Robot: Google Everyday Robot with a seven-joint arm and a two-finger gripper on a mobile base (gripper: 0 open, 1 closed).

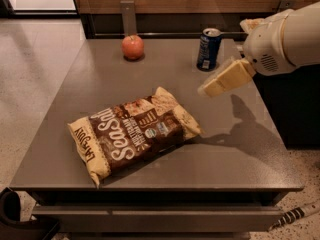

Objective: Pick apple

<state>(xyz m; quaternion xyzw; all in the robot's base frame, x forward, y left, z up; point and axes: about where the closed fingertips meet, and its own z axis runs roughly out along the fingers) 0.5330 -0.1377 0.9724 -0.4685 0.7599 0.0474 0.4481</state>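
near the soda can (208, 49) hovers the pincer (214, 86), grip open, apple (133, 47) well apart.

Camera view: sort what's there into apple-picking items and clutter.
Job: apple, at the table's far edge; end effector, above the table near the soda can, apart from the apple.
Lying about: soda can; chip bag, mid-table.
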